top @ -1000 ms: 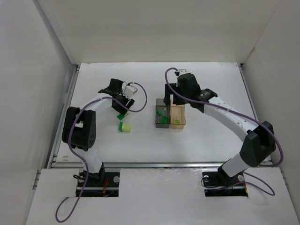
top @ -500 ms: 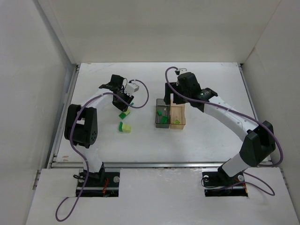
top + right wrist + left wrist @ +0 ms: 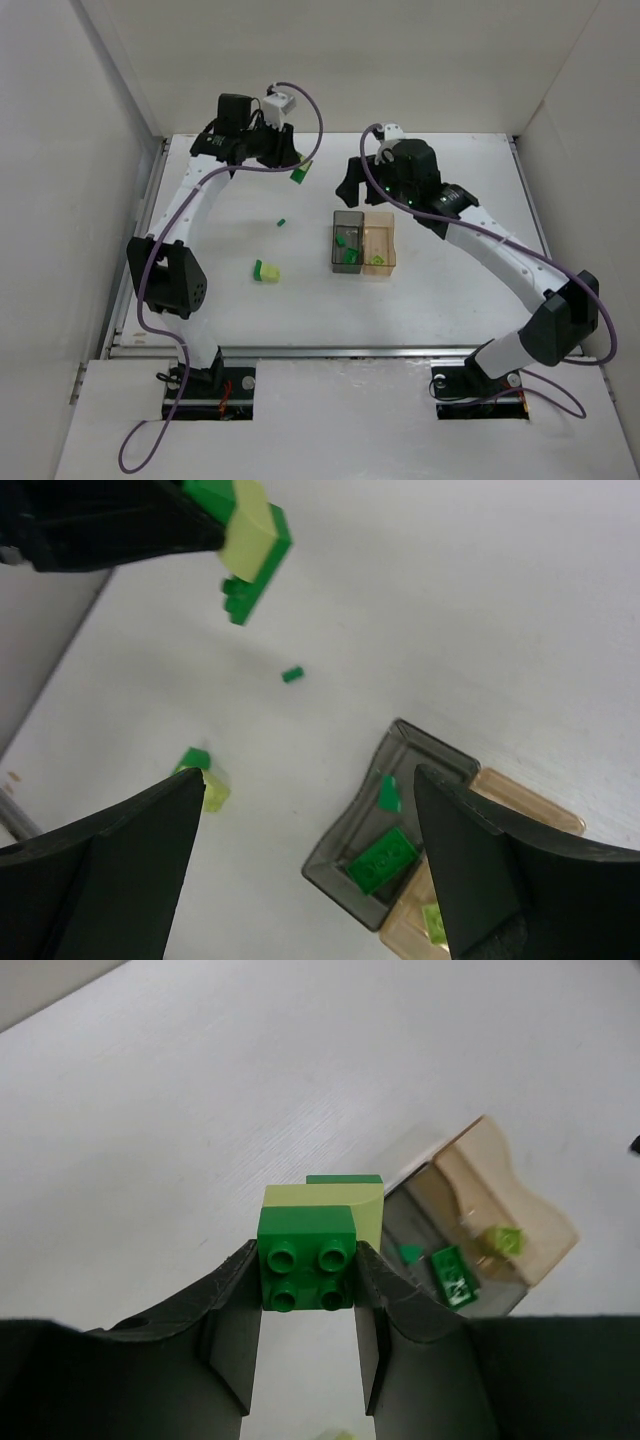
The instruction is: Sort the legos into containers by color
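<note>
While the left gripper (image 3: 307, 1260) clamps a stack of legos (image 3: 330, 1205) clear of the table — pale yellow-green between dark greens — and the right gripper (image 3: 308, 780) hangs wide open near the containers (image 3: 335, 850), splitting the stack by colour seems the step in hand, calling for a right-hand pinch on its free end.

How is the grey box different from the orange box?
The grey box is dark and smoky, while the orange box is pale amber. The grey box holds dark green bricks, and the orange box holds a light yellow-green brick. In the top view, the grey box sits to the left of the orange box. Both are small, see-through rectangles with open tops, standing right next to each other.
</note>
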`<state>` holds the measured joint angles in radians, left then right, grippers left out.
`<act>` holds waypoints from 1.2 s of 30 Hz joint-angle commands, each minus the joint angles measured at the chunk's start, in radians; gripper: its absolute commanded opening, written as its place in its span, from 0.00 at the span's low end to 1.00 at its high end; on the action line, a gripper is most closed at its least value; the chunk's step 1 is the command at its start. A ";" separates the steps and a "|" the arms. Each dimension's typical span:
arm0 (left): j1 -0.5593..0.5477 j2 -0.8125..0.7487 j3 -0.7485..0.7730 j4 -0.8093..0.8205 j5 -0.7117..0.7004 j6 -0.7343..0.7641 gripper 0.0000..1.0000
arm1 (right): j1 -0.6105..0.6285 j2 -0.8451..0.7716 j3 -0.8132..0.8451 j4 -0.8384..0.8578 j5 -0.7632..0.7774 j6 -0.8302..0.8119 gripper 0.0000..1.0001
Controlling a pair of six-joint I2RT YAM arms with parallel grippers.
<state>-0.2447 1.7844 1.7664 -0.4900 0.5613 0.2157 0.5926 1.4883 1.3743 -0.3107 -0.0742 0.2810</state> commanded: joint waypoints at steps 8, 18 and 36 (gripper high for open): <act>-0.054 -0.031 0.159 0.148 0.065 -0.442 0.00 | 0.018 0.023 0.095 0.263 -0.082 0.122 0.85; -0.085 -0.013 0.200 0.134 0.055 -0.518 0.00 | 0.018 0.096 0.124 0.295 -0.038 0.167 0.71; -0.114 -0.059 0.134 0.107 0.074 -0.489 0.00 | 0.018 0.138 0.144 0.309 -0.019 0.176 0.27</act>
<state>-0.3515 1.7847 1.9057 -0.4015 0.6064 -0.2714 0.6037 1.6295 1.4681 -0.0677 -0.1101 0.4484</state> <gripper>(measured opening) 0.324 0.301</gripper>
